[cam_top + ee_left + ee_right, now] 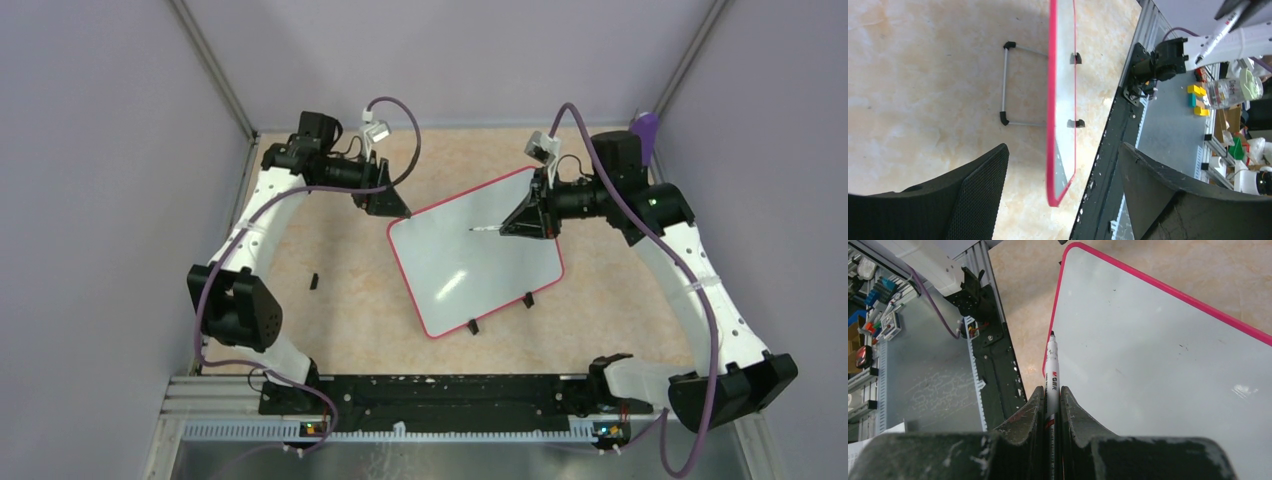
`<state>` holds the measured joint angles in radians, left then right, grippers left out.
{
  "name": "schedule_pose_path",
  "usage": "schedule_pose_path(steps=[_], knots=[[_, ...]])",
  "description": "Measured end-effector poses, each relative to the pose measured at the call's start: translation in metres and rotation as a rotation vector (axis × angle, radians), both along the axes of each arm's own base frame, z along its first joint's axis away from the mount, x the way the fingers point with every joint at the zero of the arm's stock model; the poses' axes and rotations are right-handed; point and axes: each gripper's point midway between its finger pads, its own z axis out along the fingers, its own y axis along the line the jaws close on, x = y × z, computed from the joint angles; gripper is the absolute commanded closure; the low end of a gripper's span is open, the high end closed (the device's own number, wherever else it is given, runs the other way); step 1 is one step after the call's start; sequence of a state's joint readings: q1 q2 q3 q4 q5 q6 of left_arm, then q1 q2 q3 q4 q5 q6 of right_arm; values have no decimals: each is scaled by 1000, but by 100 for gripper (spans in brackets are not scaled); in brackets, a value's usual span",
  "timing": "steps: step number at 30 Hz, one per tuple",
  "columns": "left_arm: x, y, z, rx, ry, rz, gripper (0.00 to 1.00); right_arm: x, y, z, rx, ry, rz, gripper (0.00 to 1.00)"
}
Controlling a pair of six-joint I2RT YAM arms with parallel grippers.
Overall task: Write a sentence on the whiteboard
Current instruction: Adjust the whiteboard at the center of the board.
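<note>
The whiteboard (470, 265) with its red-pink rim lies slanted in the middle of the table, two black clip feet (472, 326) on its near edge. Its surface is blank; no sentence shows. My right gripper (522, 224) is shut on a white marker (487, 229), whose dark tip points at the board's upper middle. In the right wrist view the marker (1052, 367) sticks out between the closed jaws of my right gripper (1052, 389) over the board (1158, 350). My left gripper (390, 207) is open at the board's far left corner; the left wrist view shows the board (1064, 90) edge-on, its corner between the fingers of my left gripper (1063, 147).
A small black piece (314, 281) lies on the table left of the board. A wire stand (1005, 85) sits under the board. A purple object (647, 130) stands at the back right corner. The black rail (420, 395) runs along the near edge. Purple walls enclose the table.
</note>
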<state>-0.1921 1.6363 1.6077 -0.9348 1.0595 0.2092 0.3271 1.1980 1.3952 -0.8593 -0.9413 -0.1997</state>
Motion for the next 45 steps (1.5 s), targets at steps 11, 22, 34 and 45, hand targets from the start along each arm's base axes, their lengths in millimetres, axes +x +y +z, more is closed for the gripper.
schedule_pose_path(steps=[11,22,34,45], knots=[[-21,-2,-12,-23,29,-58,14,-2,-1,2,3,-10,0,100],[-31,0,-31,-9,65,-67,18,-3,-1,3,4,-12,0,100],[-29,4,-38,30,35,-63,65,-3,-1,3,3,-11,0,100],[-6,3,-34,62,-9,-81,92,-5,-1,-3,-8,0,6,100]])
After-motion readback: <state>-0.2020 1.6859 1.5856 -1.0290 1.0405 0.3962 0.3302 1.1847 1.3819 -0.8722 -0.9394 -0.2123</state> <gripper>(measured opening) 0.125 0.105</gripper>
